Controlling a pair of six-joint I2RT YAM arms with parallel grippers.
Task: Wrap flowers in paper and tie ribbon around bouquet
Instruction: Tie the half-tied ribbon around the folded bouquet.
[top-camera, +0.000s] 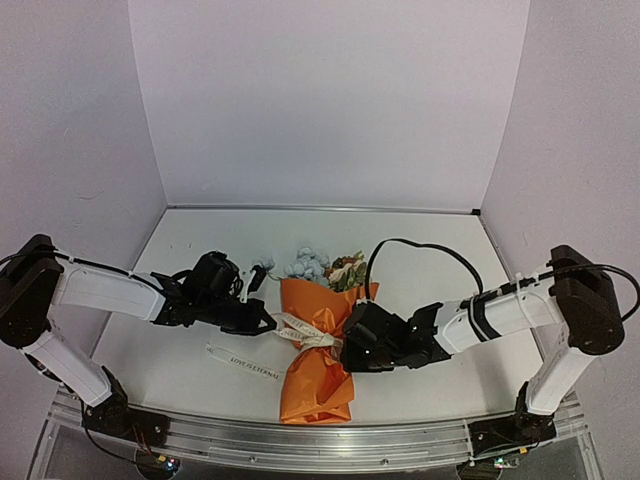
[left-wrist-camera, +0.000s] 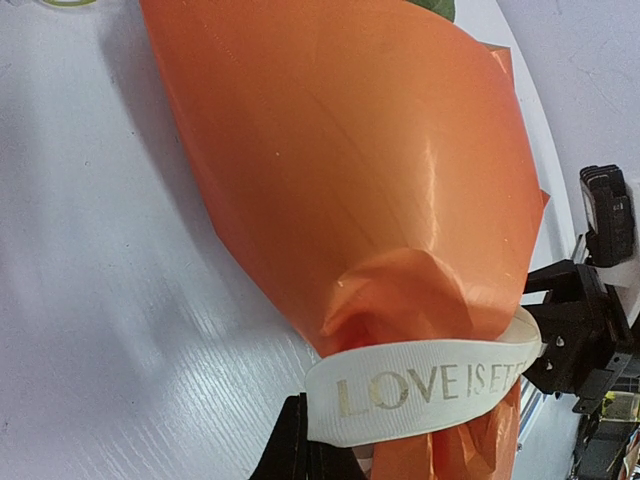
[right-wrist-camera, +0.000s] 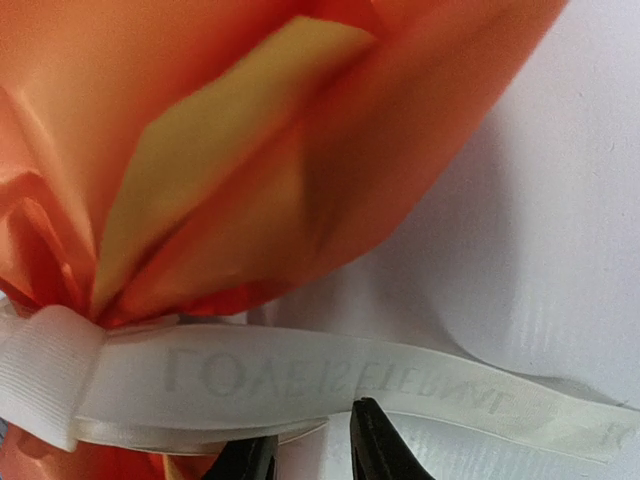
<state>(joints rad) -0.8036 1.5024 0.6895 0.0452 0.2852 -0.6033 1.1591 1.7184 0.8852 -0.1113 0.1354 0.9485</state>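
— Since everything rests on one surface, what is it like?
— It is a smooth white tabletop (top-camera: 180, 300) that catches a soft sheen. Plain pale lilac walls (top-camera: 330, 100) close it in, and a grey metal rail (top-camera: 250, 440) runs along its near edge.
— And the bouquet?
— The orange crinkly paper-cone bouquet (top-camera: 318, 375) lies flat, its narrow foot towards the rail. Its pale blue, white and brown blooms (top-camera: 322, 265) point at the back wall.
— The ribbon?
— The narrow white lettered ribbon (left-wrist-camera: 420, 385) girds the bouquet's waist. One loose tail lies on the tabletop left of the bouquet.
— The claws?
— The left gripper (top-camera: 266, 322), against the bouquet's left side, is clamped tight on the ribbon. The right gripper (right-wrist-camera: 312, 452), at the bouquet's right side, stands narrowly parted. Its fingertips (right-wrist-camera: 375, 445) sit just under the ribbon and clamp nothing.
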